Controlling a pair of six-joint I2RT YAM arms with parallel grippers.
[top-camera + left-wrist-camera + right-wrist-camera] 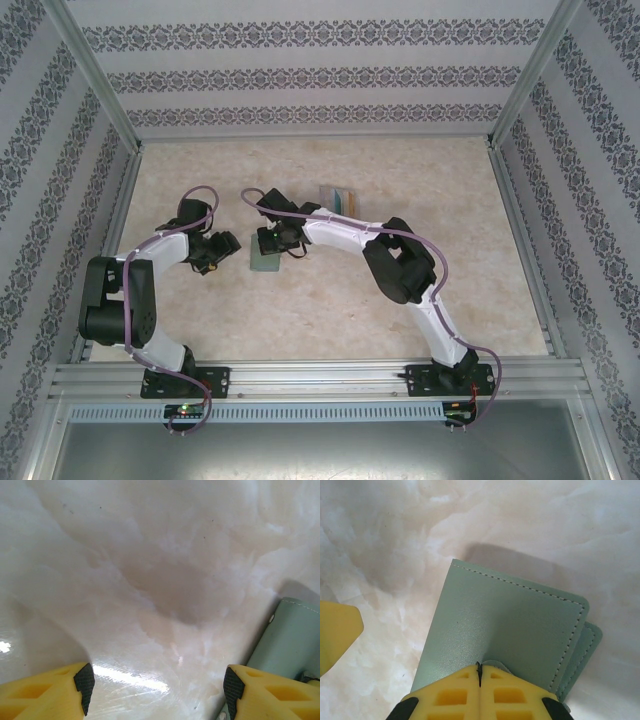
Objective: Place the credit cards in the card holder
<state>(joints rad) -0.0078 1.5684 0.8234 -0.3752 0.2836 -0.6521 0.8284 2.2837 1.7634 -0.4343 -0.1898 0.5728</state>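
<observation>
Grey-green card holder [505, 620], right fingers [512, 692] closed at its edge — left fingers [45, 692] wide apart, empty

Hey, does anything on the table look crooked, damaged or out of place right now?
Only a small thing: the card holder isn't folded squarely. In the right wrist view, one layer pokes out from under the other along one edge, so its edges don't line up. Nothing looks spilled or damaged.

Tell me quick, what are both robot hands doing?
Left fingers: open, empty.
Right fingers: shut over the flat grey-green soft wallet pouch; grip unclear.
</observation>
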